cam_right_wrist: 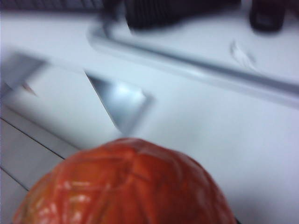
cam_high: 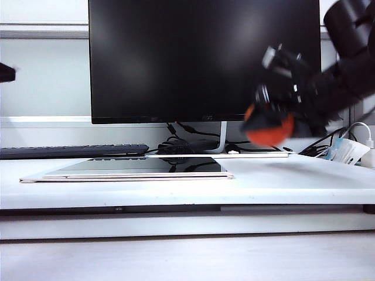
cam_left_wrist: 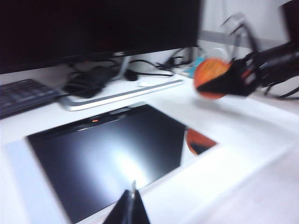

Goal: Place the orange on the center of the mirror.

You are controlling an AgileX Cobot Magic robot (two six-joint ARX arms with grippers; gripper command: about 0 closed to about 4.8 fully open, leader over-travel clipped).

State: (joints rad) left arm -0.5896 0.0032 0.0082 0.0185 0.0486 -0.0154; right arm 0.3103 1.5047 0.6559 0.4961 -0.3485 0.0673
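Observation:
The orange (cam_high: pixel 273 136), a glossy red-orange ball, hangs in the air above the right part of the table, and my right gripper (cam_high: pixel 266 126) is shut on it. A black finger crosses its front. From the left wrist view, the orange (cam_left_wrist: pixel 209 73) and right gripper (cam_left_wrist: pixel 220 85) sit beyond the far corner of the mirror (cam_left_wrist: pixel 107 158), which reflects the fruit. The mirror (cam_high: pixel 140 166) lies flat at the middle left, dark-faced with a pale rim. The orange (cam_right_wrist: pixel 126 186) fills the lower part of the right wrist view and hides the fingers. My left gripper (cam_left_wrist: pixel 132 205) is shut and empty, over the mirror's near edge.
A big black monitor (cam_high: pixel 205 58) stands behind the mirror on a flat silver base (cam_high: pixel 217 154). A black keyboard (cam_high: pixel 70 151) lies at the back left. Dark cables (cam_high: pixel 187 143) bunch under the screen. White plugs and a packet (cam_high: pixel 351 151) sit at the far right.

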